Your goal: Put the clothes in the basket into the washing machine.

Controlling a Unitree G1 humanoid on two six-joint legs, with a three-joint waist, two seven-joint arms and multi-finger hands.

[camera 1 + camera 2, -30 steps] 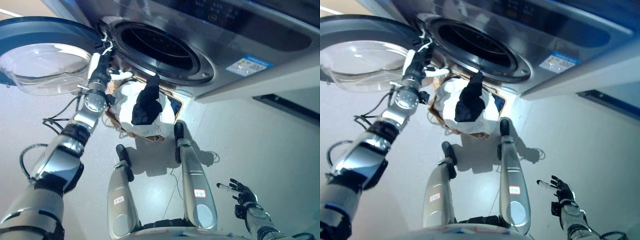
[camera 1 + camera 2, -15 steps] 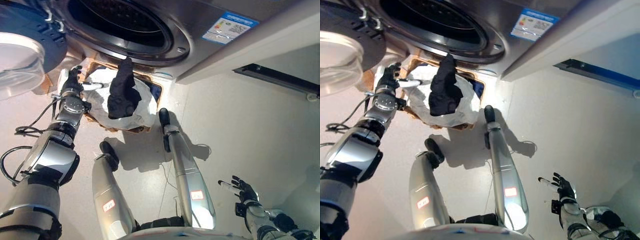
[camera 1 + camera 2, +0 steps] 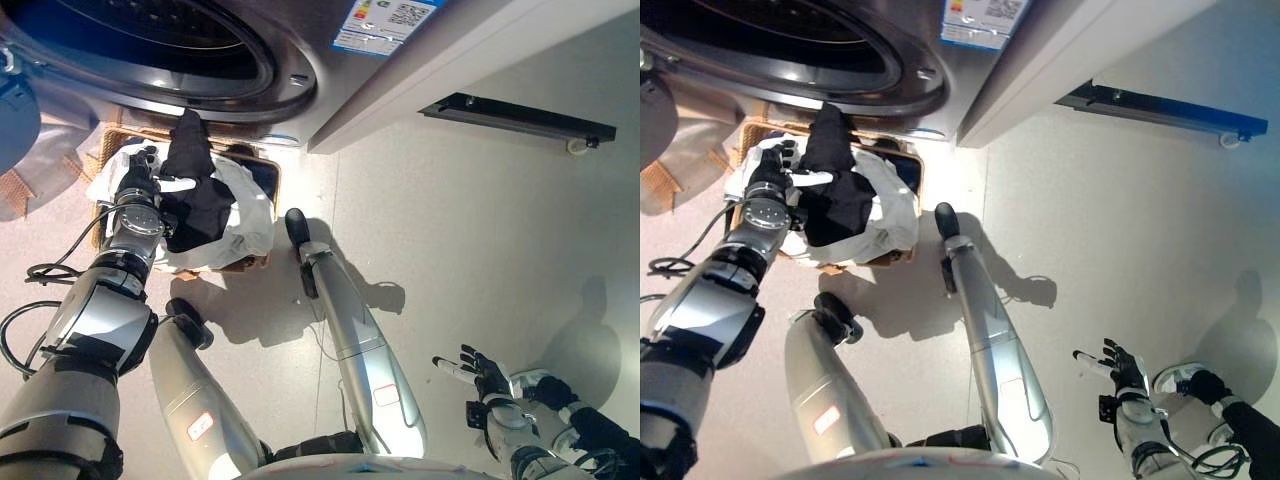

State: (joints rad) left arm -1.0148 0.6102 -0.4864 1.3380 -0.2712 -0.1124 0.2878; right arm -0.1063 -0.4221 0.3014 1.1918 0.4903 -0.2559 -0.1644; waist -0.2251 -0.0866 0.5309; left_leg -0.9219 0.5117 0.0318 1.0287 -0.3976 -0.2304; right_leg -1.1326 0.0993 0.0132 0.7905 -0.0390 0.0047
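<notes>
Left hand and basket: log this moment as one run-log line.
left hand: over basket, at white cloth | black garment: on top of pile | right hand: open, idle low right | washing machine: door open

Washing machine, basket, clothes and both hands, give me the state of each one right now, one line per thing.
Washing machine: door open, drum mouth dark, nothing seen inside.
Basket: on the floor below the drum mouth, full.
White cloth: heaped in the basket, spilling over its rim.
Black garment: draped on top of the white cloth.
Left hand: at the clothes in the basket, grip unclear.
Right hand: low at the side, open, holding nothing.
</notes>
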